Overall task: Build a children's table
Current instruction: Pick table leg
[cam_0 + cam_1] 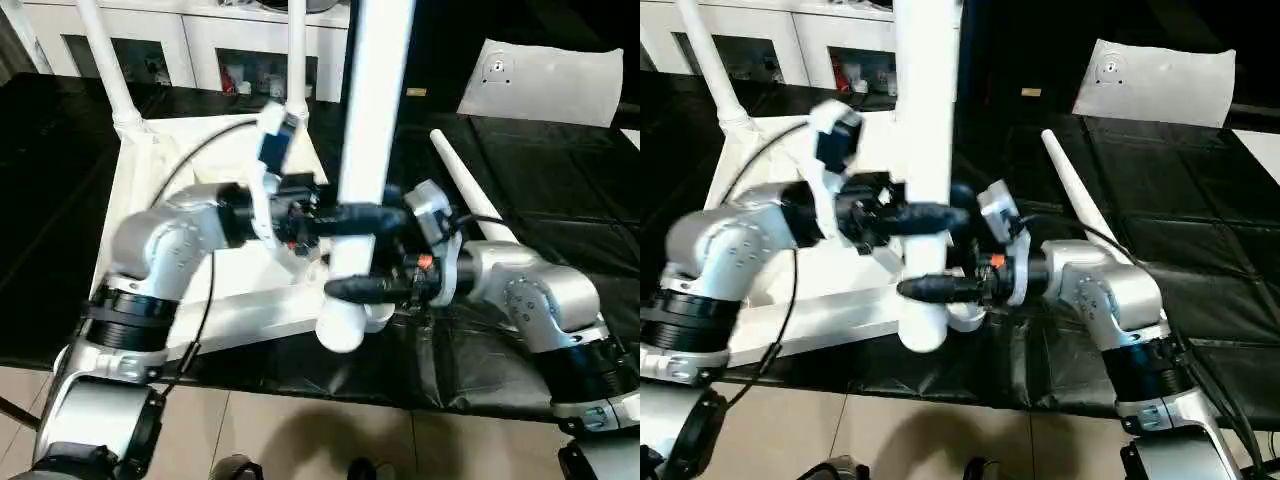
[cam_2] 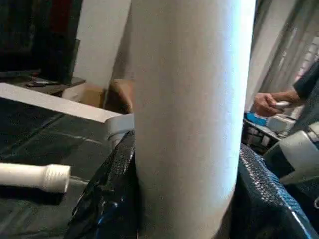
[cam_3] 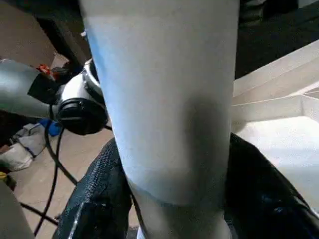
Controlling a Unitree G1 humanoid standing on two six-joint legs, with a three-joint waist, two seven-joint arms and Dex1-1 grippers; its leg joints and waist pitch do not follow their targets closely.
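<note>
Done: two legs (image 1: 112, 80) stand in far sockets of the upturned top (image 1: 140, 190) on my counter (image 1: 560, 180).
In hand: third leg (image 1: 365, 120), upright at the near corner, my left tool (image 1: 345, 215) and right tool (image 1: 355, 288) both clamped around it.
Left: seat it; fourth leg (image 1: 465, 185) lies beside.

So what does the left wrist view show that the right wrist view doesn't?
Left wrist view alone: a loose leg lying on the black mat and a person's hand holding something. Right wrist view alone: the white table top with its raised ribs, and the tan floor with cables. Both share the upright white leg, close up, sitting between that gripper's two black fingers.
</note>
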